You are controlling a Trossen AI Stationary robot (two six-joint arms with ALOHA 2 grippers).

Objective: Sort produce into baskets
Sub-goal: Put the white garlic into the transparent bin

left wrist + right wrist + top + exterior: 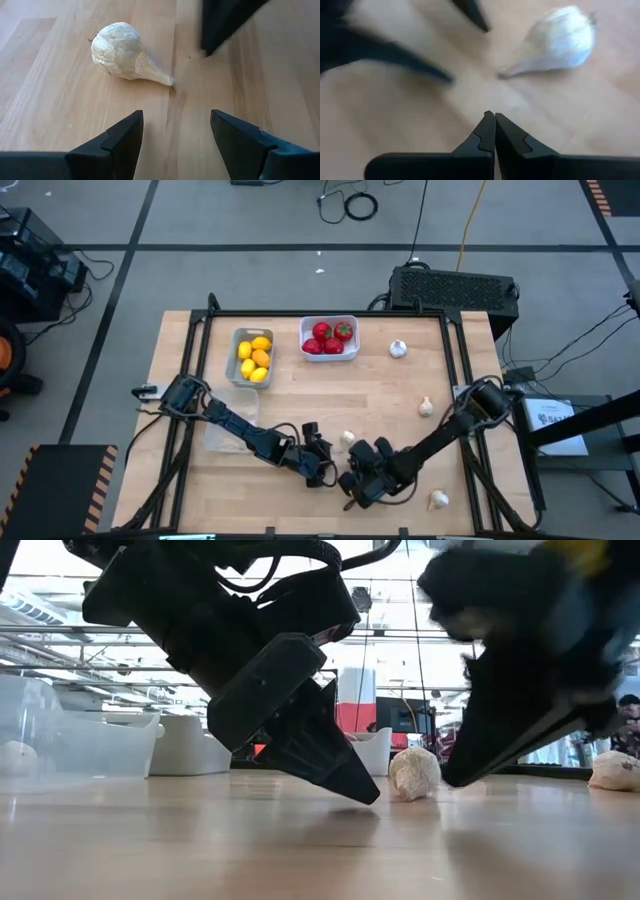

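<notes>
A whitish garlic bulb lies on its side on the wooden table, near the front middle. My left gripper is open and low over the table just left of it; in the left wrist view the bulb lies ahead of the open fingers, untouched. My right gripper is shut, just near-right of the bulb, which also shows in the right wrist view ahead of the closed fingertips. The grey basket holds yellow and orange fruits. The white basket holds red fruits. The clear basket lies under my left arm.
Three more garlic bulbs lie loose: far right, right and near the front edge. A black box with a grille stands at the far edge. The two grippers are close together over the front middle.
</notes>
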